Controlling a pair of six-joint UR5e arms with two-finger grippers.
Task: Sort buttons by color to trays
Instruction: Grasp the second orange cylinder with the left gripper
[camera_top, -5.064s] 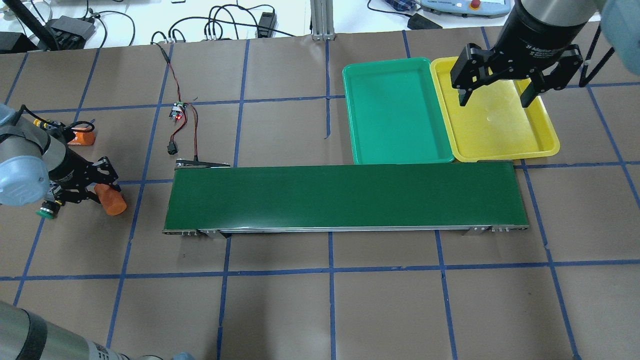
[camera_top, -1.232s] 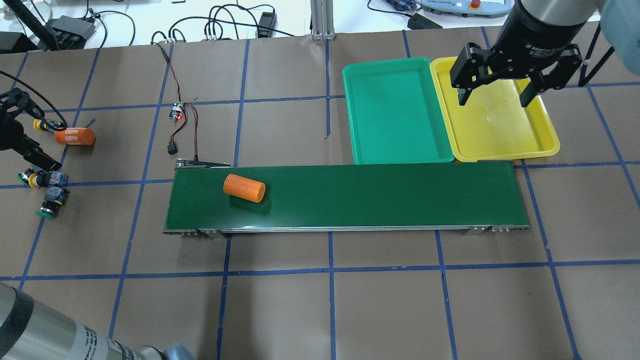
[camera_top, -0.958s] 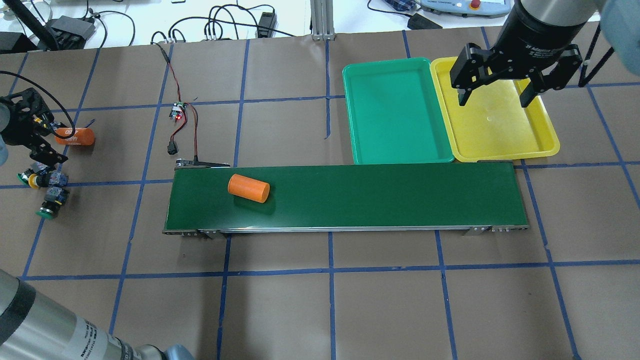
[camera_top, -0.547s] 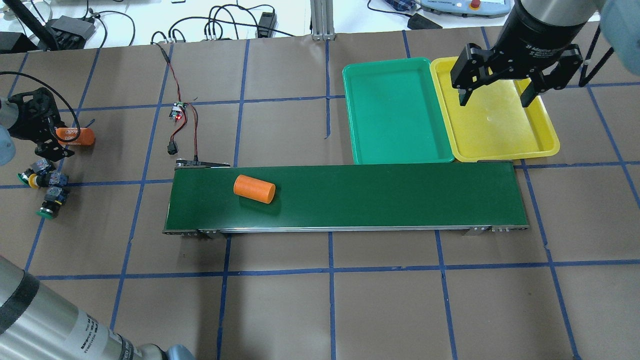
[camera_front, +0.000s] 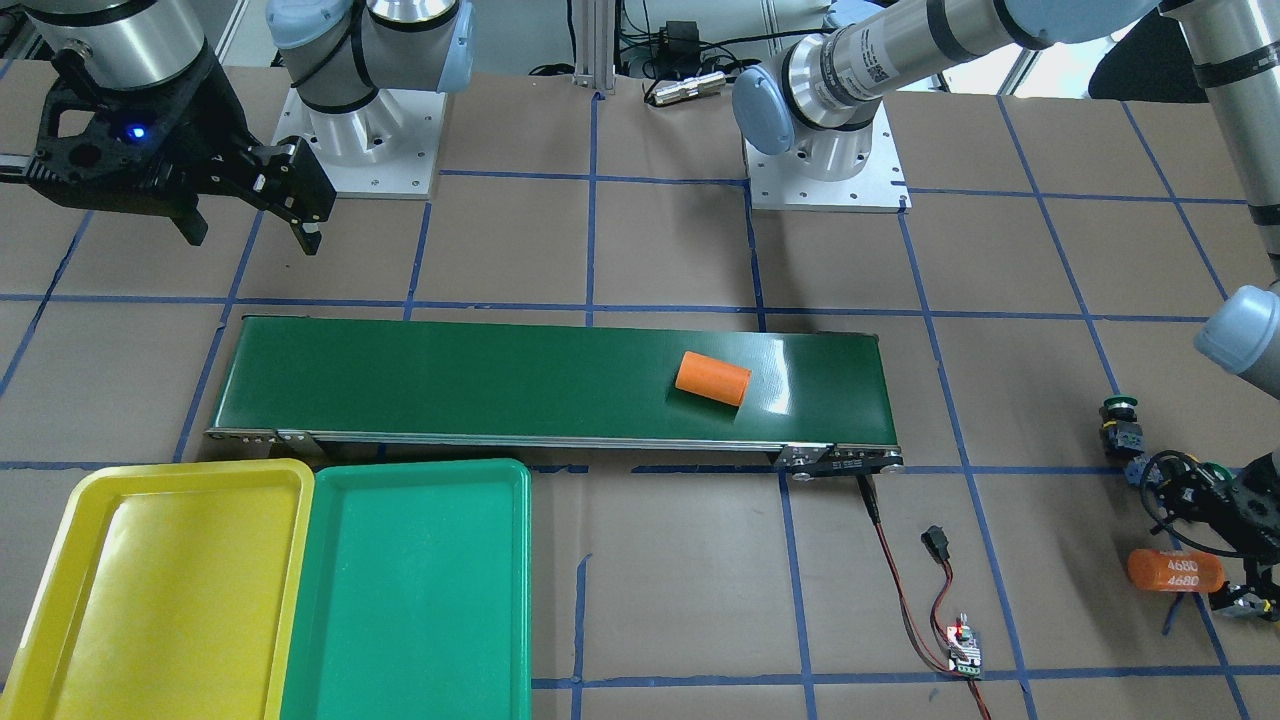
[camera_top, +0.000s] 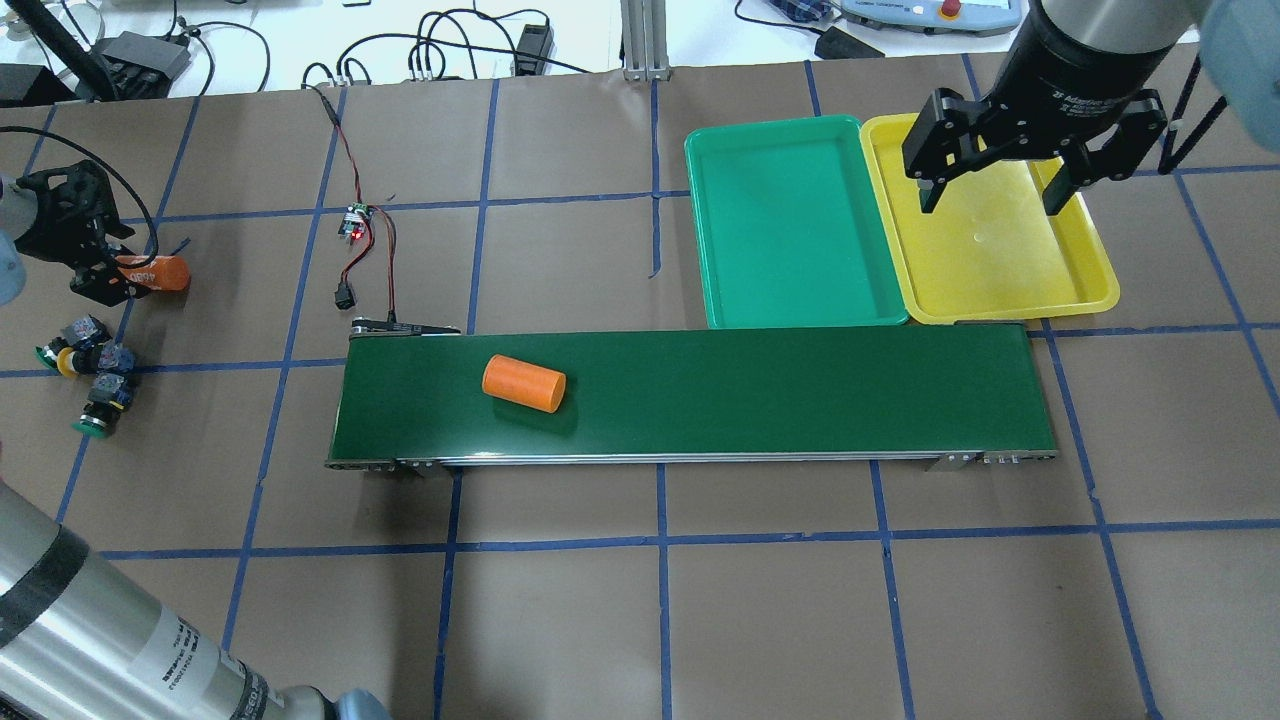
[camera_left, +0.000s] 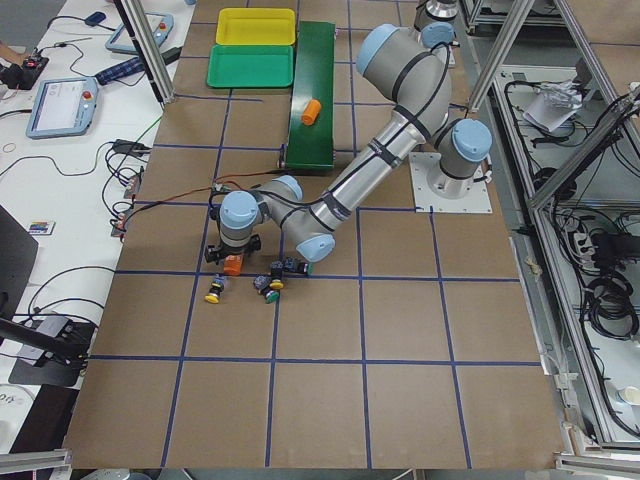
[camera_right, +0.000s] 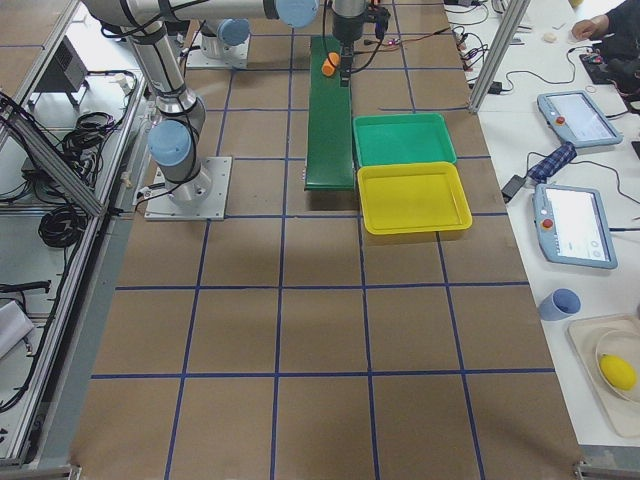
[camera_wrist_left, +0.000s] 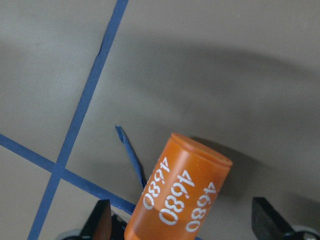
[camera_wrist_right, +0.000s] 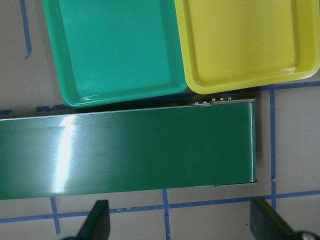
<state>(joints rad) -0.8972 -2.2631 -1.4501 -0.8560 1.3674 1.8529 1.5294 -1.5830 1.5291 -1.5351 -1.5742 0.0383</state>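
Observation:
The buttons lie in a cluster at the table's left end; a yellow-capped button (camera_top: 66, 360) and a green-capped button (camera_top: 96, 412) show there, near a green-capped button (camera_front: 1119, 412). My left gripper (camera_top: 105, 272) is open and is still above the orange cylinder marked "4680" (camera_wrist_left: 182, 200), just behind the cluster. The green tray (camera_top: 790, 225) and yellow tray (camera_top: 1000, 260) sit side by side behind the belt's right end, both empty. My right gripper (camera_top: 990, 195) hangs open high above the belt's right part, holding nothing.
A long dark-green conveyor belt (camera_top: 760, 395) crosses the middle of the table, and a plain orange cylinder (camera_top: 524, 383) lies on its left part. A small circuit board with red and black wires (camera_top: 353, 222) sits behind the belt's left end.
The plain orange cylinder, earlier in my left gripper, has drifted right along the belt. My left gripper has moved back from the buttons to over the "4680" cylinder. The right arm has stayed still.

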